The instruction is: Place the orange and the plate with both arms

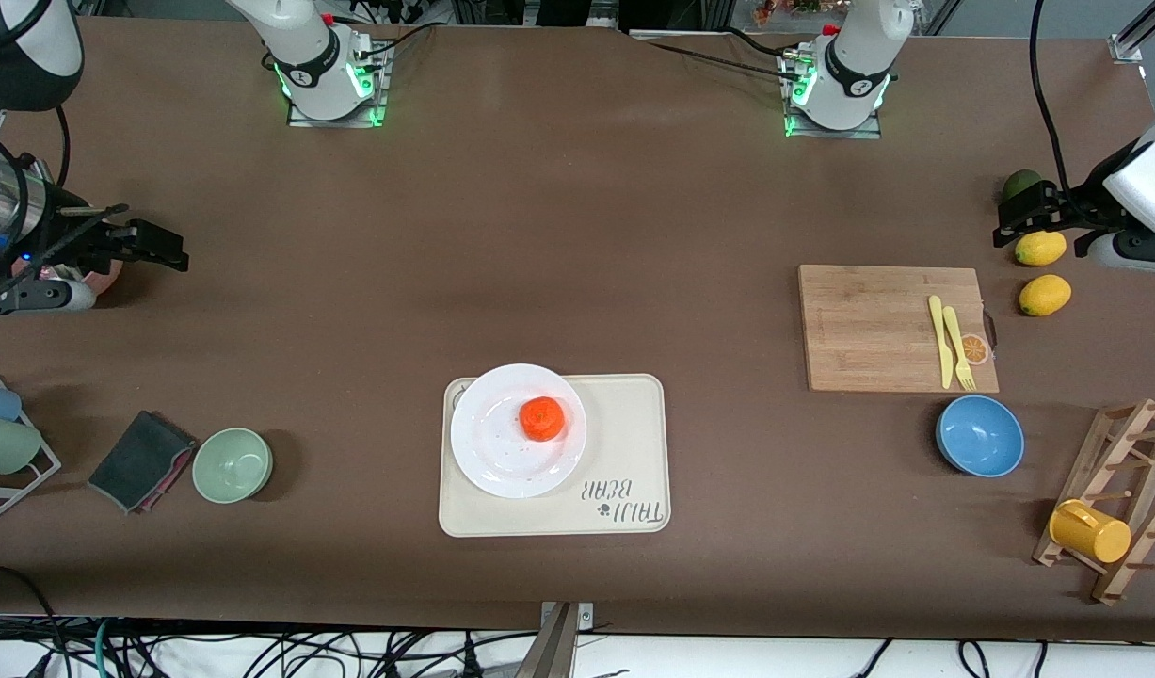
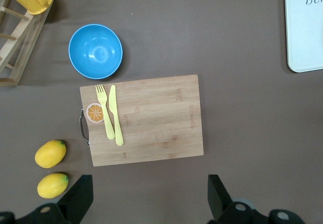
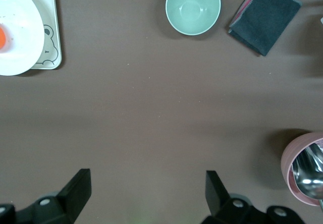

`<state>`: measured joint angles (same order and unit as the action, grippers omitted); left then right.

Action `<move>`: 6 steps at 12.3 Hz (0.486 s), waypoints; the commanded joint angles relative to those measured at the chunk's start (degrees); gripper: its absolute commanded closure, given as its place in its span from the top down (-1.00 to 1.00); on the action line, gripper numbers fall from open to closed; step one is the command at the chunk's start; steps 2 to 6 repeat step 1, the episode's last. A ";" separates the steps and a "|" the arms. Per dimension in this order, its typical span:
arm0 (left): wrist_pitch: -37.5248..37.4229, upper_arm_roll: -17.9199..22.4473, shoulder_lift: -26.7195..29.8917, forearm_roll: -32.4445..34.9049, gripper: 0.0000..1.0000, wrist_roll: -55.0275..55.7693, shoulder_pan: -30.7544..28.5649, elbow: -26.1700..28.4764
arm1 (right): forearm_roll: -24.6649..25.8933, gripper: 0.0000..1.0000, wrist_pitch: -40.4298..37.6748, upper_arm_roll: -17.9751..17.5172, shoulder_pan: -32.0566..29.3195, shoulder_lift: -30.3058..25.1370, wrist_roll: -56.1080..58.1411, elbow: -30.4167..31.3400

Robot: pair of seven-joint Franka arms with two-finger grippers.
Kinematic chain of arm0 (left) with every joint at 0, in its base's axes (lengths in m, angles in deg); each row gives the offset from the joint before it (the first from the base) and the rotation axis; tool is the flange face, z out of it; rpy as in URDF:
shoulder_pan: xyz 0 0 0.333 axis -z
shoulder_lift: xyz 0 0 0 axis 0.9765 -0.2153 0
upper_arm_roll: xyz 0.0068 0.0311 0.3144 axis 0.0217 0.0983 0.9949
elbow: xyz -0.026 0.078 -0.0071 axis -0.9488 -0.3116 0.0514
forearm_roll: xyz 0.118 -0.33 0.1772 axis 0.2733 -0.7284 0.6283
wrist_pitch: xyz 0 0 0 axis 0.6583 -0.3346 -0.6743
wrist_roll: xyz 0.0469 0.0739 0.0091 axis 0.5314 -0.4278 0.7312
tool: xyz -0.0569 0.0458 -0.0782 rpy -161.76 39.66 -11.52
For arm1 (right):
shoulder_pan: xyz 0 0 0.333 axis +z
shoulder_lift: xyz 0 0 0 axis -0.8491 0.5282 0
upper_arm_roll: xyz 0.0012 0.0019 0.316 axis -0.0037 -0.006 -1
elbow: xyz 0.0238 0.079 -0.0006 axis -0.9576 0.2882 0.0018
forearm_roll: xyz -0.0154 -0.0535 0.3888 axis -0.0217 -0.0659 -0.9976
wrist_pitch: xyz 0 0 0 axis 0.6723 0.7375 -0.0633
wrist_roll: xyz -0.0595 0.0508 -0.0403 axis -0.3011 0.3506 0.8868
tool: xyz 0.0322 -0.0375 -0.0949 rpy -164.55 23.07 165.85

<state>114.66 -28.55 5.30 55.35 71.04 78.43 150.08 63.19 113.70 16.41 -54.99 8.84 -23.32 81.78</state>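
Orange point(image 1: 542, 418) sat on the white plate point(image 1: 502, 452), plate parked on the cream bear tray point(image 1: 624, 452), left gripper point(image 1: 1022, 215) over the lemons' end, right gripper point(image 1: 149, 245) held at its own bench end, both jaws spread wide, nothing gripped

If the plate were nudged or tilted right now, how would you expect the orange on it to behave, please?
The orange is round and only slightly flattened, so it would probably roll. It sits loose on the plate, whose glossy surface likely gives little grip. The plate's rim looks shallow, so a firm tilt might send the fruit over it onto the cream tray.
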 commanded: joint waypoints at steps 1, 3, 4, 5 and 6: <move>-1.30 0.09 -0.58 0.49 1.00 -0.71 0.19 -1.64 | -0.50 1.00 -2.49 0.31 0.04 -0.19 0.32 -2.39; -1.30 0.09 -0.58 0.49 1.00 -0.71 0.19 -1.64 | -0.50 1.00 -2.49 0.31 0.04 -0.19 0.32 -2.39; -1.30 0.09 -0.58 0.49 1.00 -0.71 0.19 -1.64 | -0.50 1.00 -2.49 0.31 0.04 -0.19 0.32 -2.39; -1.30 0.09 -0.58 0.49 1.00 -0.71 0.19 -1.64 | -0.50 1.00 -2.49 0.31 0.04 -0.19 0.32 -2.39; -1.30 0.09 -0.58 0.49 1.00 -0.71 0.19 -1.64 | -0.50 1.00 -2.49 0.31 0.04 -0.19 0.32 -2.39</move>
